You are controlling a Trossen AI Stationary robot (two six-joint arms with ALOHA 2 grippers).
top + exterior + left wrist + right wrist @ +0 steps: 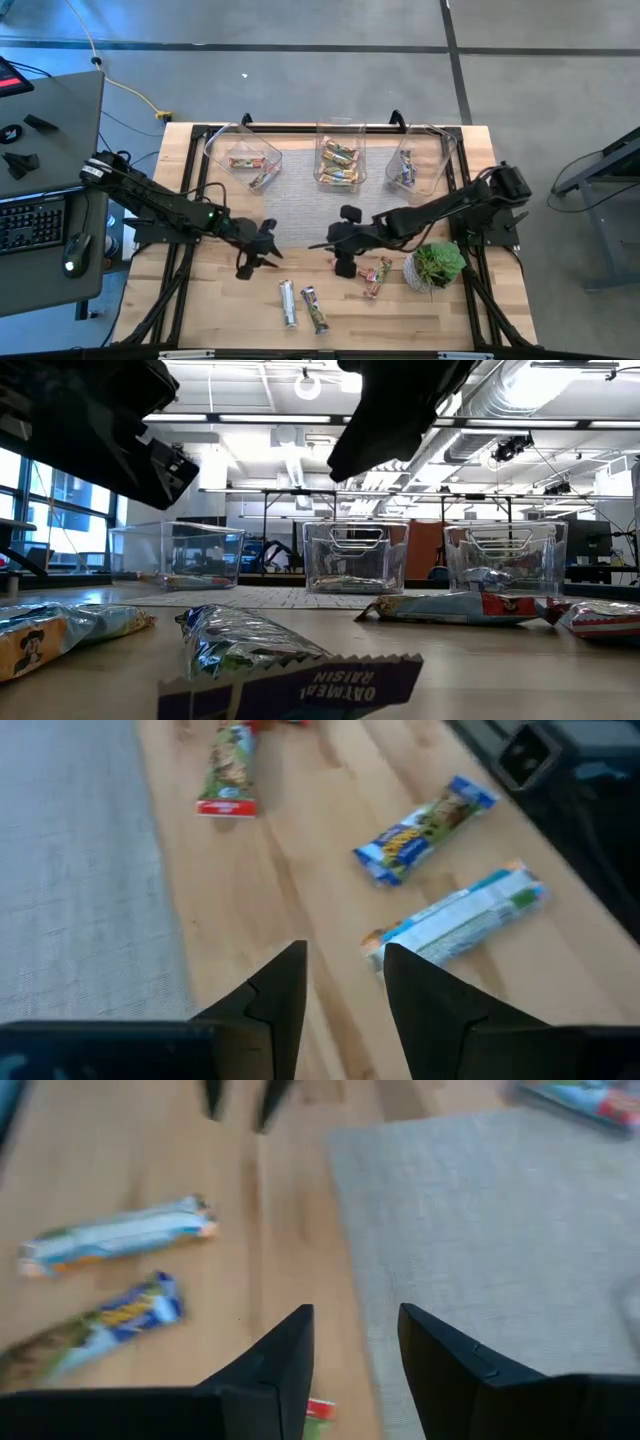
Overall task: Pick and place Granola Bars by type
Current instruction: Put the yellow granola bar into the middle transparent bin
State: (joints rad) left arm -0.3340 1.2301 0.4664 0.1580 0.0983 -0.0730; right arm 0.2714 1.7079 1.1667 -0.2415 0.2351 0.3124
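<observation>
Left tool (262, 250) is held over bare desk (180, 300), fingers narrowly parted, nothing gripped. Two bars (288, 302) (315, 309) lie side by side at the front edge. Right tool (338, 243) hangs mid-desk, narrowly parted, empty; two red-wrapped bars (375, 275) lie beside it, near the plant (435, 265). Further bars are seen in three clear bins (243, 155) (340, 155) (420, 160) along the back.

The low view cuts off both arms overhead and shows the nearest bar (290, 675) sharply.

A small green plant (436, 266) is set near the table's (200, 310) right edge. Three clear bins (340, 152) are lined along its far edge.
</observation>
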